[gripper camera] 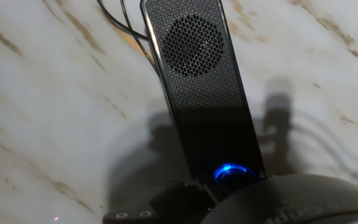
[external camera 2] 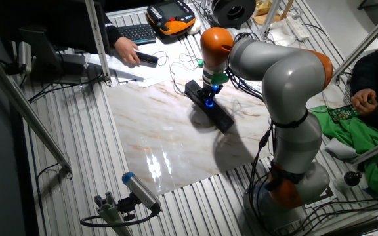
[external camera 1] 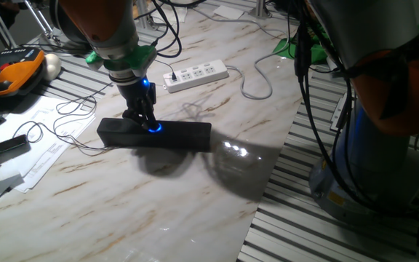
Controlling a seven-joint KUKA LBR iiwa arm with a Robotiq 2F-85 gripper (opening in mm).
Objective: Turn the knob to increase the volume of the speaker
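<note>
At the middle of the speaker's top face sits the knob (external camera 1: pixel 155 129), a small round dial lit by a blue ring, and the gripper (external camera 1: pixel 147 122) is right down on it! Fingers look drawn in narrow around the dial, though whether they truly pinch it I cannot tell; the hand view shows only the blue glow (gripper camera: pixel 230 172) at the bottom edge, half hidden by the hand's own body.

My read on handling: a dial this small should be hard and smooth, so likely slippery, and light to turn. It wants a grip on its round rim from two opposite sides, then a twist about its upright axis. The knob points straight up off the bar.

Now the speaker (external camera 1: pixel 180 135) itself: a long, low black bar lying flat on the marble table (external camera 1: pixel 195 204), long axis running left to right in the fixed view where the arm comes from the far side, and away from the lens in the hand view, where its round mesh grille (gripper camera: pixel 194 45) shows. It looks light, so in my judgement too hard a twist could swing the whole bar round on that glossy top.

Thin black cables (external camera 1: pixel 71 135) trail off its left end. Farther back lies a white power strip (external camera 1: pixel 196 76), well apart. Far left, an orange handheld unit (external camera 1: pixel 20 73) rests near a keyboard.
</note>
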